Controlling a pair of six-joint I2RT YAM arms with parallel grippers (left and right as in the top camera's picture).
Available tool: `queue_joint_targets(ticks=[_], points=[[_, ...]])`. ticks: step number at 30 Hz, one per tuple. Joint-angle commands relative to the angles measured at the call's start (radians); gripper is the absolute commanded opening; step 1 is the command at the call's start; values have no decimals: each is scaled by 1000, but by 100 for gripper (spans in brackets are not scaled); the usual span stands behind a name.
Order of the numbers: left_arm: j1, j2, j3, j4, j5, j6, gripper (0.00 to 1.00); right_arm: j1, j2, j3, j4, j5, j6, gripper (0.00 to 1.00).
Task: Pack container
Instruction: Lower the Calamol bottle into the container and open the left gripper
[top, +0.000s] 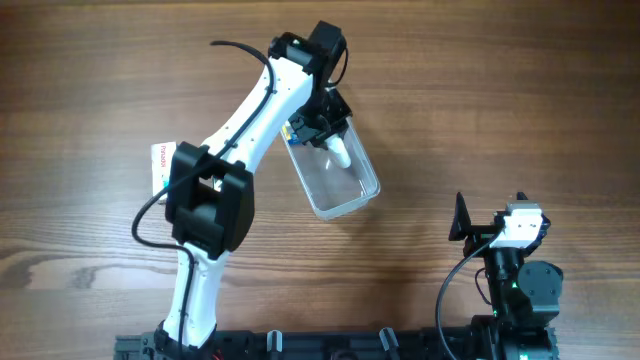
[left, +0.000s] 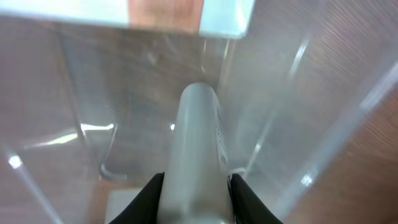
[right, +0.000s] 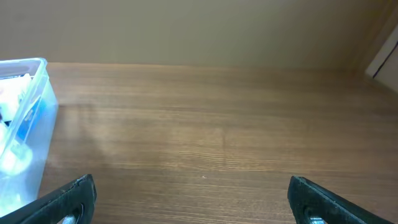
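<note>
Hanging inside container (top: 352, 195), L claw (left: 198, 196) grips bottle (left: 198, 124).

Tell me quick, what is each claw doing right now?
Left gripper: closed on a white bottle, inside the clear container.
Right gripper: open, holding nothing.

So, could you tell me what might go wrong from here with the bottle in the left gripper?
The left gripper is shut on the white bottle inside the container. It could nudge a wall and slide the container, since the right gripper is open, well apart from it, and is not steadying it. Once released, the bottle may roll.
</note>
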Motion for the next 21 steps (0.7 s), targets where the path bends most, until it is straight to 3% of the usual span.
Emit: queue_joint_targets(ticks=[1, 14, 21], points=[[-1, 21, 22, 20, -63, 28, 18, -6, -12, -5, 4, 20, 16, 100], [-2, 25, 22, 84, -141, 58, 22, -6, -12, -5, 4, 20, 16, 100], [-2, 25, 22, 91, -140, 58, 54, -6, -12, -5, 4, 20, 15, 100]])
